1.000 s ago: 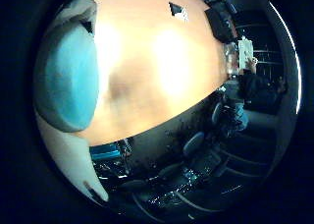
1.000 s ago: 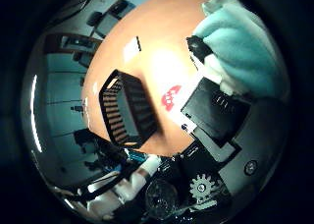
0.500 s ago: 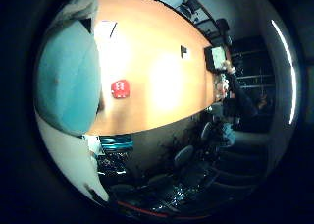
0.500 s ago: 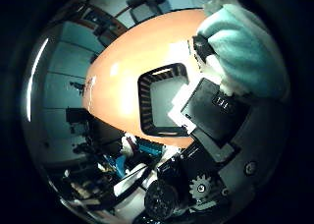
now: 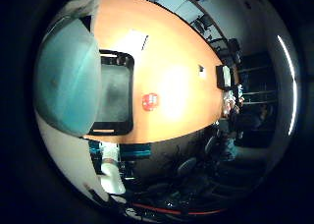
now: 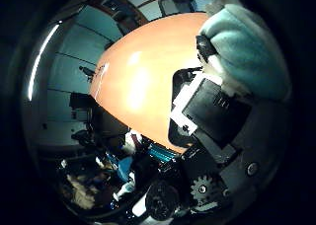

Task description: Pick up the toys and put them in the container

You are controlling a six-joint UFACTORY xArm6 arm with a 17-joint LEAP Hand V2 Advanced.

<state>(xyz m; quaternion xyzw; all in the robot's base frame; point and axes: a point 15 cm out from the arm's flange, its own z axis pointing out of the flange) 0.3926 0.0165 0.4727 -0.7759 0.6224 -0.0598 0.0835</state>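
The hand (image 5: 68, 81) hides part of the black container (image 5: 115, 94); the red toy (image 5: 150, 101) (small, blurred) shows no detail.

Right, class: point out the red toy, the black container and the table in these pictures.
Red toy (image 5: 149, 101), little finger side palm view, on its middle.
Container (image 5: 116, 94), little finger side palm view, on its dark inside floor.
Table (image 6: 143, 77), thumb side palm view, on bare orange top.

Both palm cameras look down from well above the orange table (image 5: 181, 91), sharing the black container (image 5: 115, 94).
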